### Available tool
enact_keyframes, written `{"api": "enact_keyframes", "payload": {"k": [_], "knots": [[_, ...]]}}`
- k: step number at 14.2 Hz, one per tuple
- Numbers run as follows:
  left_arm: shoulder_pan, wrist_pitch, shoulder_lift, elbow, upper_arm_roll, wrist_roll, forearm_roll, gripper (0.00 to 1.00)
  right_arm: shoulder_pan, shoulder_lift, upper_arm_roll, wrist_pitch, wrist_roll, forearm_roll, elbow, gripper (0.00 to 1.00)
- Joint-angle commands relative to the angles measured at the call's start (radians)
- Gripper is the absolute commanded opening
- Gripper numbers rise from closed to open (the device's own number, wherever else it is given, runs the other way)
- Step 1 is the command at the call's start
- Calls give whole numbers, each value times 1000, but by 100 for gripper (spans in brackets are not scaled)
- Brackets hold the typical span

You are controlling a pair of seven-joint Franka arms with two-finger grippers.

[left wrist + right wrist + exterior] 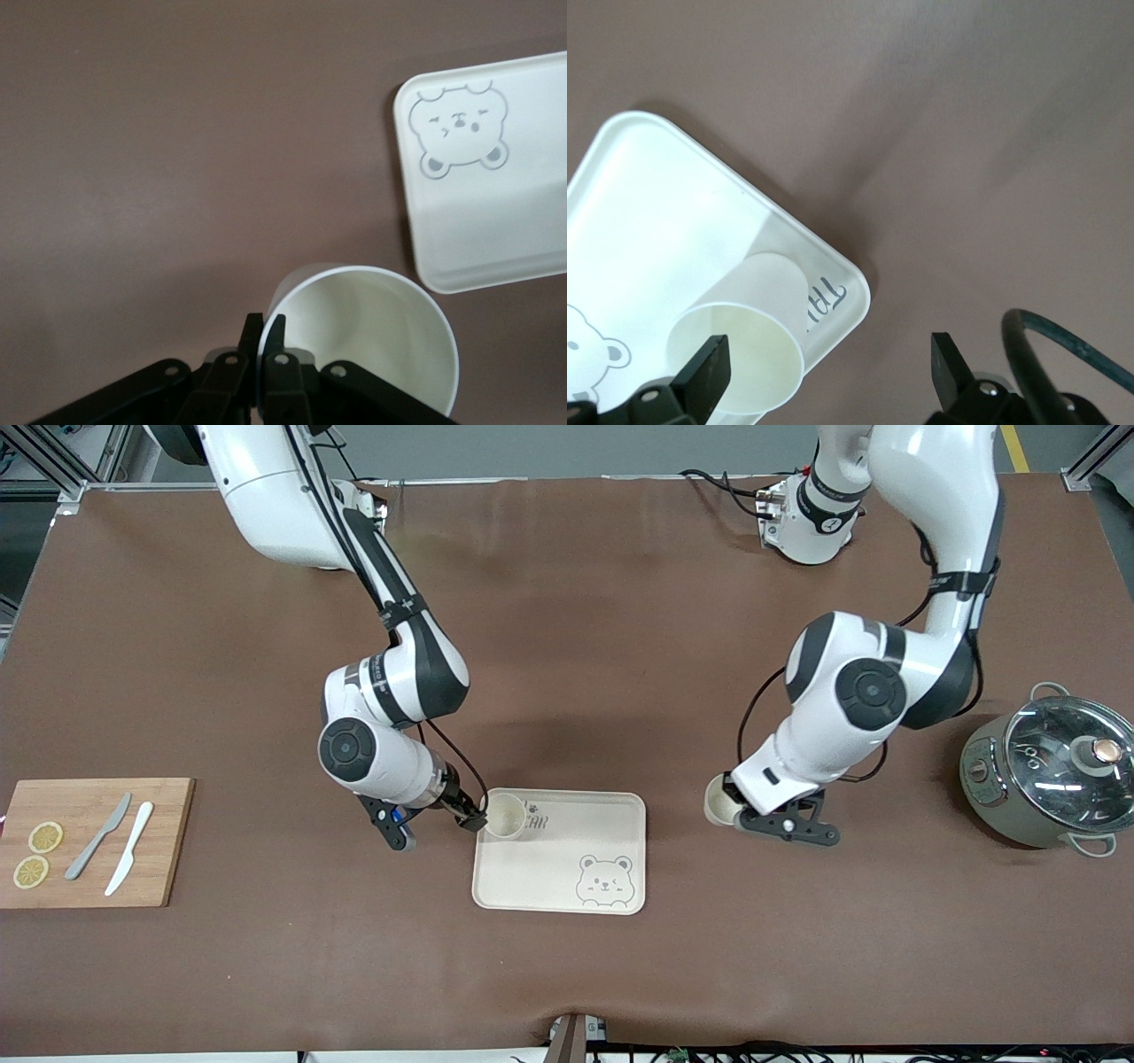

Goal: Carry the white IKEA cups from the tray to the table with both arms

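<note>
One white cup (505,817) stands upright on the cream bear-printed tray (567,868), in the tray's corner toward the right arm's end and farther from the front camera. My right gripper (469,819) is beside it, open. In the right wrist view (830,348) one finger shows over the cup's (744,354) mouth and the other over bare table off the tray (656,221). My left gripper (740,808) is shut on the second white cup (722,802), pinching its rim wall (264,323). It holds this cup (372,336) over the table beside the tray (496,204), toward the left arm's end.
A wooden cutting board (168,841) with two lemon slices (44,837), a grey knife (97,837) and a white knife (130,859) lies at the right arm's end. A grey-green pot with a glass lid (1054,771) stands at the left arm's end.
</note>
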Motion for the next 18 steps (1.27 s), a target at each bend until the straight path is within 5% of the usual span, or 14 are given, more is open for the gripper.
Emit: {"api": "enact_keyframes", "payload": {"k": [1, 5, 9, 11, 18], "knots": [[25, 144, -140, -240, 3, 67, -18, 0, 30, 28, -9, 32, 55, 7, 28, 100], [59, 297, -190, -406, 3, 118, -18, 0, 44, 54, -10, 68, 60, 7, 28, 96], [79, 413, -226, -524, 1, 142, -18, 0, 56, 63, -10, 71, 61, 10, 28, 68], [94, 462, -241, -579, -2, 154, -18, 0, 59, 68, -9, 80, 72, 12, 28, 64], [100, 580, -257, -719, -6, 171, -24, 0, 67, 80, -9, 125, 106, 12, 29, 25]]}}
